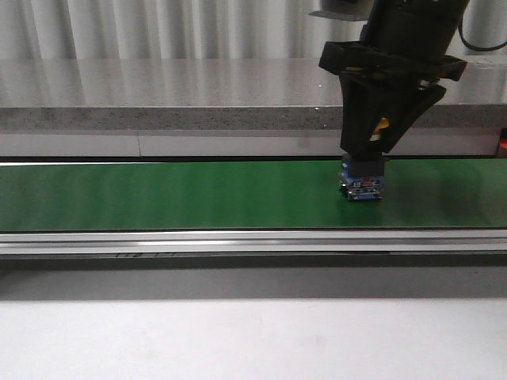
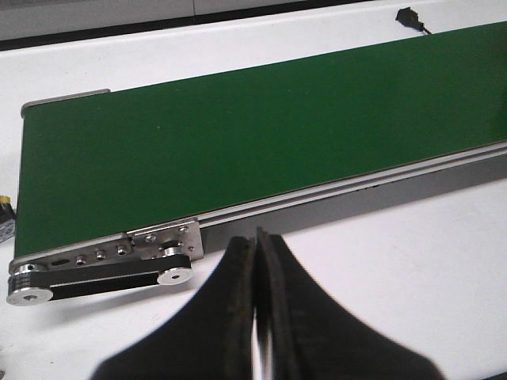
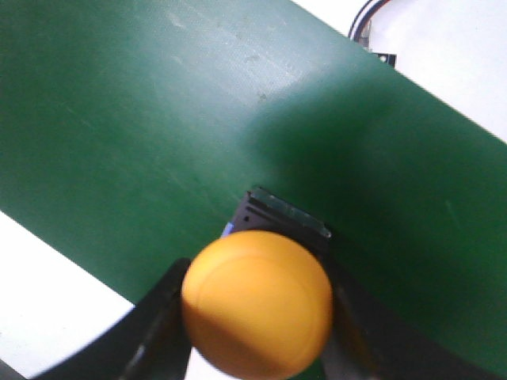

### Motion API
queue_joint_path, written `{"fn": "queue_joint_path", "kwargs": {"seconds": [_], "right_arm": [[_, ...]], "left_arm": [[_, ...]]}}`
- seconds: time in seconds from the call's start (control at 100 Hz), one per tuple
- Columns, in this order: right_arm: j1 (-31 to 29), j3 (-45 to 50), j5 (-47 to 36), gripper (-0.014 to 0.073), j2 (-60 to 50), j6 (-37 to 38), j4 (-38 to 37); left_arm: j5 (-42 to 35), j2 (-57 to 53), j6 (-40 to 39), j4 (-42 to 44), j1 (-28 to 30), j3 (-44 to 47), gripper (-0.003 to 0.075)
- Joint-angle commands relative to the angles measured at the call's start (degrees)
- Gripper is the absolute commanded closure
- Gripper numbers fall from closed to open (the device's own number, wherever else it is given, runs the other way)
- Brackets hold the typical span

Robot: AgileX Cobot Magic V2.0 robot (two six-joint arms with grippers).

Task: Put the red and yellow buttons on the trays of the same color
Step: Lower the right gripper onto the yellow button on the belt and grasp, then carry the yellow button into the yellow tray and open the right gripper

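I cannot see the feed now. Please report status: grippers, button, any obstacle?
Right gripper shut on yellow button, down on green belt. Left gripper shut, empty, off the belt. No trays in view. No obstacle seen.

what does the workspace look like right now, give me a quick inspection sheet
surface: green conveyor belt with metal side rails, set on a white table.
job's things: one yellow button with a dark blue base, standing on the belt; no red button and no trays in view.
clutter: a small black-and-yellow object beside the belt's roller end.
grippers: right gripper closed around the yellow button, base resting on the belt; left gripper shut and empty, over the white table near the belt's roller end.
cables: a black cable with a plug on the table beyond the belt.
surroundings: grey stone ledge behind the belt, pale ribbed wall above.
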Motion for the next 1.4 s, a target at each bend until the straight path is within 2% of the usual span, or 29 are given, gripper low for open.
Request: {"fn": "queue_joint_path", "kwargs": {"seconds": [0.0, 0.25, 0.51, 0.92, 1.13, 1.39], "right_arm": [[0.0, -1.9, -1.2, 0.0403, -3.0, -0.7, 0.3], [-1.2, 0.0, -1.7, 0.0401, -7.5, 2.8, 0.2], [-8.7, 8.0, -2.6, 0.0401, -16.9, 7.0, 0.2], [-31.1, 22.0, -2.8, 0.0401, -30.2, 9.1, 0.0], [-44.4, 26.5, -4.5, 0.0401, -31.0, 12.3, -0.8], [-54.2, 31.3, -9.9, 0.0401, -30.9, 15.0, -0.8]], "left_arm": [[-3.7, 0.3, 0.0, -1.2, -0.5, -1.6, 0.0740], [-3.7, 0.3, 0.0, -1.2, -0.5, -1.6, 0.0740], [-3.7, 0.3, 0.0, -1.2, -0.5, -1.6, 0.0740], [-3.7, 0.3, 0.0, -1.2, -0.5, -1.6, 0.0740], [-3.7, 0.3, 0.0, -1.2, -0.5, -1.6, 0.0740], [-3.7, 0.3, 0.0, -1.2, -0.5, -1.6, 0.0740]]}}
